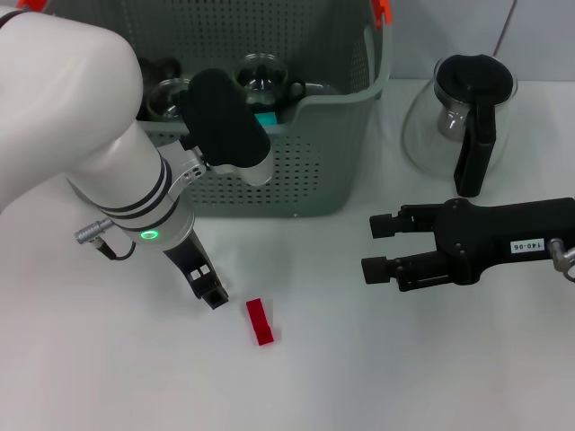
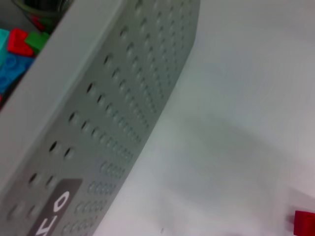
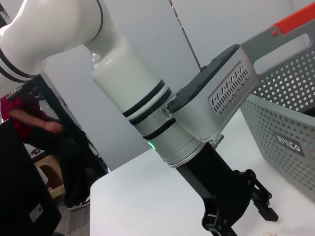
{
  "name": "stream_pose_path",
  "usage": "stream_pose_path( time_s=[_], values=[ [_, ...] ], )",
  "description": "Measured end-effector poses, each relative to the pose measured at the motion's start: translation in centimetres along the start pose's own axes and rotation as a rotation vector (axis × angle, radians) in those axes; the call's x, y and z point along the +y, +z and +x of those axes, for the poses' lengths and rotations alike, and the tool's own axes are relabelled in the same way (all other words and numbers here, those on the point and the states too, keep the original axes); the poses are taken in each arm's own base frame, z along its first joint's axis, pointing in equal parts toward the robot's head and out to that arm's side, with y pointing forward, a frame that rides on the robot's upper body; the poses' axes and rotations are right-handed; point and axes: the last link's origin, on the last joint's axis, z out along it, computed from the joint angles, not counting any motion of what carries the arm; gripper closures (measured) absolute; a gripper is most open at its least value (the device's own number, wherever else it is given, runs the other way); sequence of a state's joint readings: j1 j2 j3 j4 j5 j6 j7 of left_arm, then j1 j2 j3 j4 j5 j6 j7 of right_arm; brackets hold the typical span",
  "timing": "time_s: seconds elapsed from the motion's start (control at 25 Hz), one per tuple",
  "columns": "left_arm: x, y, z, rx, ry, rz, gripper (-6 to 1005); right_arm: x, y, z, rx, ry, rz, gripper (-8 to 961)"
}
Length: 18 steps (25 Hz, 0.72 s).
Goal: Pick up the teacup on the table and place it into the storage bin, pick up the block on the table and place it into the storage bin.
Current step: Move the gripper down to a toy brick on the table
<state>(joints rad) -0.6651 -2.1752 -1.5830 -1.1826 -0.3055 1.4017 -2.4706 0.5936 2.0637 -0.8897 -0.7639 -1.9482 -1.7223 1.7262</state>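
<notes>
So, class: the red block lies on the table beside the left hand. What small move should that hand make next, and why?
Probably shift the left hand slightly sideways over the red block and lower around it. Its tip sits near the table, just beside the block, not yet straddling it. Glass cups already lie inside the storage bin, while the block and a glass jug remain on the table. The right hand hovers open, farther away.

Perforated matt plastic storage bin (image 1: 269, 171), glossy block (image 1: 260, 321)
</notes>
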Motion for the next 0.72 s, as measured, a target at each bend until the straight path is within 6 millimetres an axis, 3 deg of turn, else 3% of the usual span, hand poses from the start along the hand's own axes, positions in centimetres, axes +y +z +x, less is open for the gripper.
stream_pose_path(
  time_s=[0.72],
  values=[
    [-0.20,0.00,0.02,-0.001,0.005,0.008,285,0.00,0.11,-0.11,0.000,-0.003,0.001,57]
  ],
)
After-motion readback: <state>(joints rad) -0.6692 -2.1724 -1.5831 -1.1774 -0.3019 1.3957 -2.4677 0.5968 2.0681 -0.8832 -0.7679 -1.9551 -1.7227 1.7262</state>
